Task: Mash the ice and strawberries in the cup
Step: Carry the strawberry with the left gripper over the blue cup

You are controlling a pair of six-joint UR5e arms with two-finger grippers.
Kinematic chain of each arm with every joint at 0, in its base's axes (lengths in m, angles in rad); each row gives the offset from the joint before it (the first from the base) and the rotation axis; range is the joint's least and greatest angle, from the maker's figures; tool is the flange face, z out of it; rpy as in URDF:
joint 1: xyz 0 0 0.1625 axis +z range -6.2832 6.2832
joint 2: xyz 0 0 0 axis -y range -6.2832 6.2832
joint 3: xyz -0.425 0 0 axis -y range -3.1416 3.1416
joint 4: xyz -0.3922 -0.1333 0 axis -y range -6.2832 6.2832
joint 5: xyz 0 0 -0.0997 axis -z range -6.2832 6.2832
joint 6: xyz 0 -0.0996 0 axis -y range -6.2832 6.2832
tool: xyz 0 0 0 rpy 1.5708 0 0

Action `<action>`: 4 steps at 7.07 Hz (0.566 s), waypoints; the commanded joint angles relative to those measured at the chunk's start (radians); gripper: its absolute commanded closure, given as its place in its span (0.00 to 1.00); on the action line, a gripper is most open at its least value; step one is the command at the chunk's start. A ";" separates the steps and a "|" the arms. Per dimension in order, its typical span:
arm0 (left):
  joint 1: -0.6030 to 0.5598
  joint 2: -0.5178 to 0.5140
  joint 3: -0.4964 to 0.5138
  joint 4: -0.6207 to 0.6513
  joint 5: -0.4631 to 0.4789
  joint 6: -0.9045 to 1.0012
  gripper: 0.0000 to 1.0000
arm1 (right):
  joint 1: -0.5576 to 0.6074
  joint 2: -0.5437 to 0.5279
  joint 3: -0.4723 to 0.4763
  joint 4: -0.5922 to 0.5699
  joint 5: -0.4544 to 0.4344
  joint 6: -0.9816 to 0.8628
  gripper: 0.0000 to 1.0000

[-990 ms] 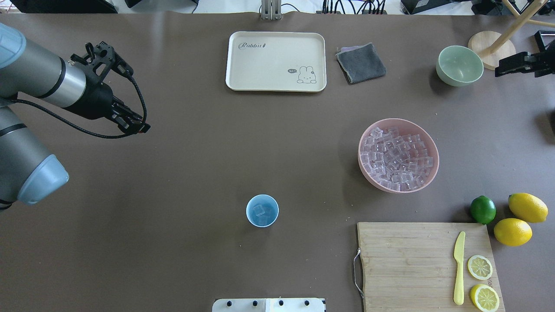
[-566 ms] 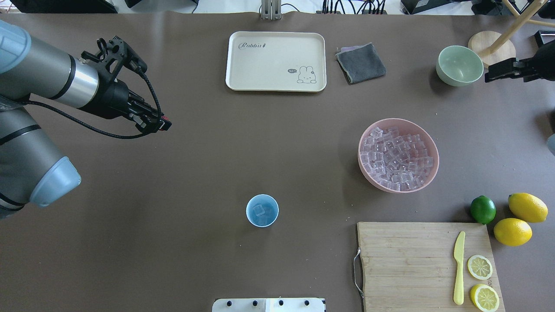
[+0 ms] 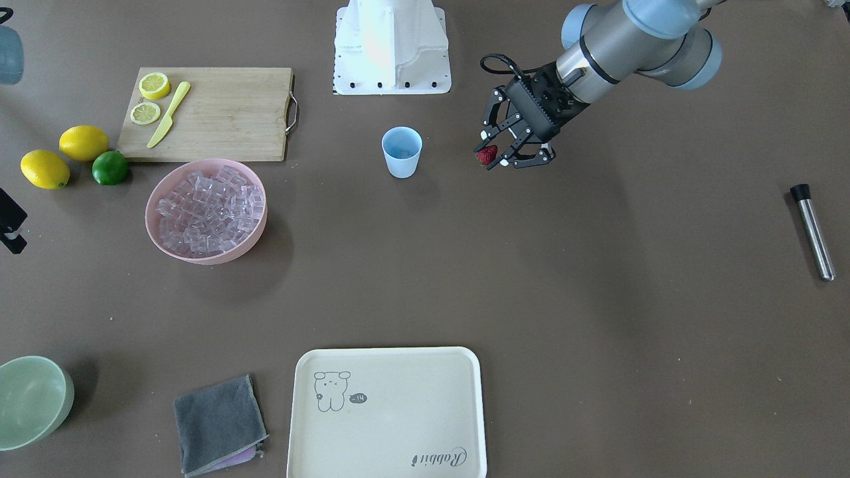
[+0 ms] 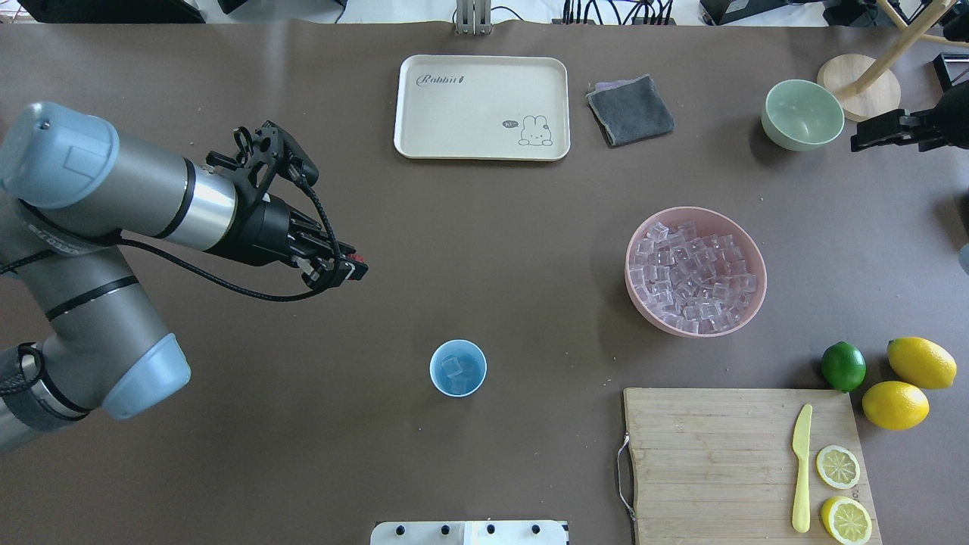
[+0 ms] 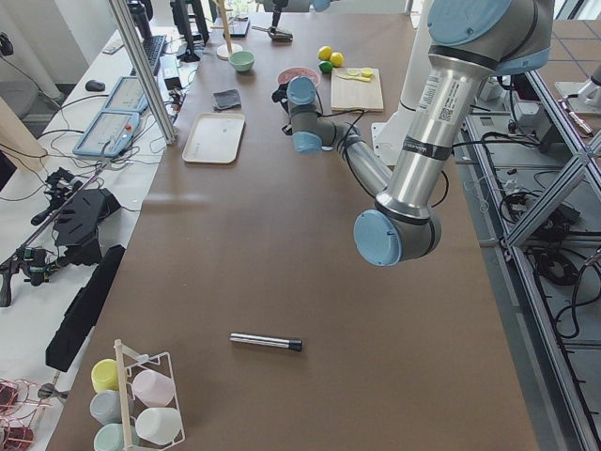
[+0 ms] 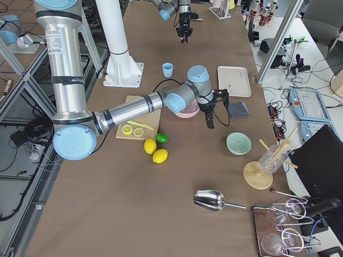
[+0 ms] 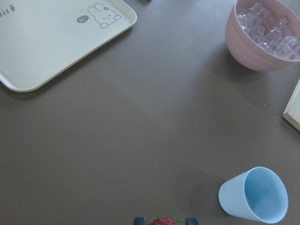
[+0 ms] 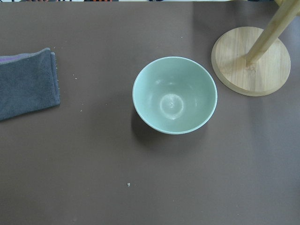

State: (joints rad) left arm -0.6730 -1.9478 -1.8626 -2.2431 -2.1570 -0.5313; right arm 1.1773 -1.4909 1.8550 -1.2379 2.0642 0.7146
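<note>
Strawberry (image 3: 487,155) in left pincer (image 3: 493,157), clearest frontally

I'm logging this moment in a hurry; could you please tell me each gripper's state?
Left gripper: closed on the strawberry.
Right gripper: empty; whether open or closed cannot be told.

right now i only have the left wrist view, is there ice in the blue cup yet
Observer: Yes, overhead shows clear ice cubes inside the cup.
Operator: anything around to mash with
Observer: A steel rod with a black cap lies at the table's left end.
Operator: where's the right gripper
Observer: The right gripper hovers near the pale green bowl, far from the cup.
</note>
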 commanded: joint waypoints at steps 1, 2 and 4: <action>0.152 -0.020 0.025 -0.078 0.127 -0.015 1.00 | 0.001 0.000 -0.002 0.000 -0.013 -0.001 0.00; 0.215 -0.029 0.051 -0.117 0.188 -0.045 1.00 | 0.001 0.000 -0.002 0.000 -0.030 -0.004 0.00; 0.294 -0.069 0.103 -0.176 0.291 -0.085 1.00 | 0.001 -0.003 -0.002 0.000 -0.036 -0.006 0.00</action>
State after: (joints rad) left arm -0.4276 -1.9983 -1.7874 -2.3834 -1.9246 -0.6002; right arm 1.1780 -1.4926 1.8517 -1.2379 2.0318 0.7090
